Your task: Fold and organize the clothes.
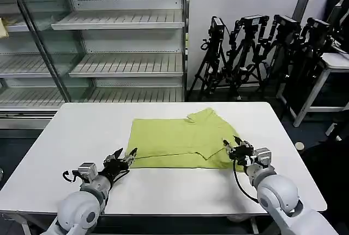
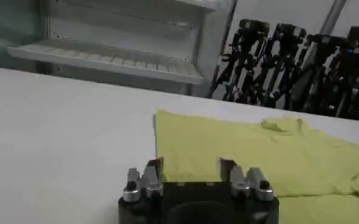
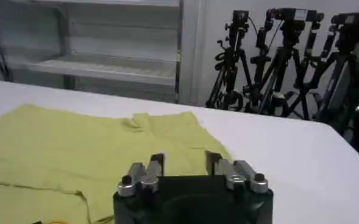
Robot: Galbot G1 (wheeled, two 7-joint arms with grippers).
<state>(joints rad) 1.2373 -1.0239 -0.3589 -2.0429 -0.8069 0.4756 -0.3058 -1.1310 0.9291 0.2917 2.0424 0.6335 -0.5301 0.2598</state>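
Two grippers: both worked at the near edge of the shirt (image 1: 177, 141), low in the head view's centre.
Shirt: it lay flat on the white table (image 1: 82, 131), partly folded, collar toward the right of the frame.
Left gripper (image 1: 126, 156): fingers spread, just at the shirt's lower left corner, nothing between them.
Right gripper (image 1: 233, 146): fingers parted, over the lower right edge near the sleeve, holding nothing.
Step, as judged: pinching both near corners for a fold away from the robot.
Doing it well: both jaws probably needed to straddle the shirt's edge, close together, then lift evenly so the cloth carried over without skewing or dragging.
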